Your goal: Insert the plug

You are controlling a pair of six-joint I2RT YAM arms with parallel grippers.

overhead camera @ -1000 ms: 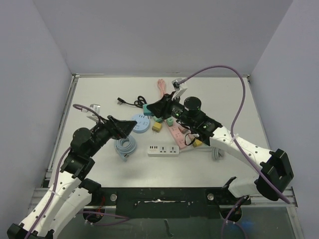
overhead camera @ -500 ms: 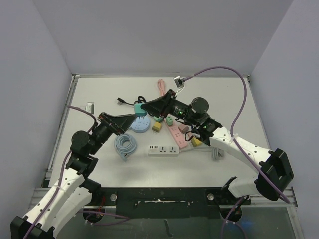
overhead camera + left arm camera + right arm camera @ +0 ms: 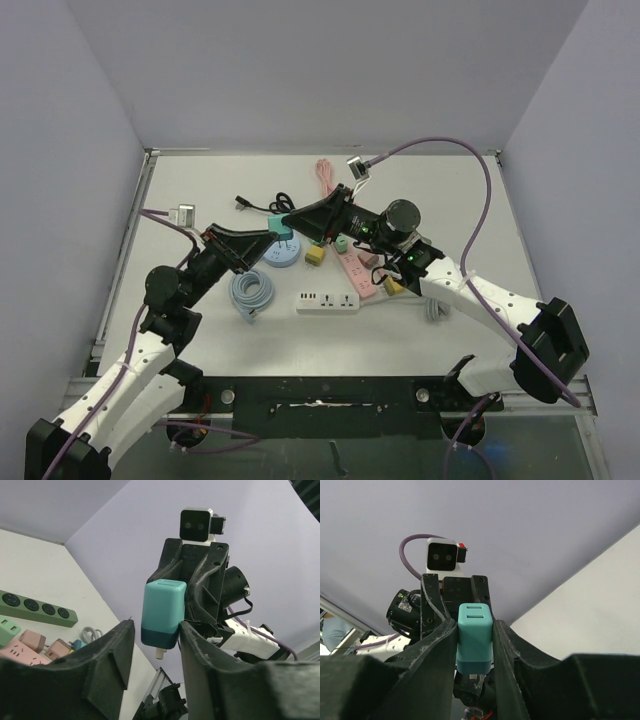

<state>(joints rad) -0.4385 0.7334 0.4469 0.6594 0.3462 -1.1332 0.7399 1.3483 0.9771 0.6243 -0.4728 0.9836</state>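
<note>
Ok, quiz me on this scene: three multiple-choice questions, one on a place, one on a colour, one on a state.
1. The teal plug is: A in a socket; B held in the air; C on the floor.
2. The power strip nearest the arms' bases is: A white; B black; C red.
3. The right pincer is: A open, empty; B out of view; C shut on the teal plug.
Answers: B, the wrist views show it aloft; A, its casing is white from above; C, it clamps the plug's sides.
</note>
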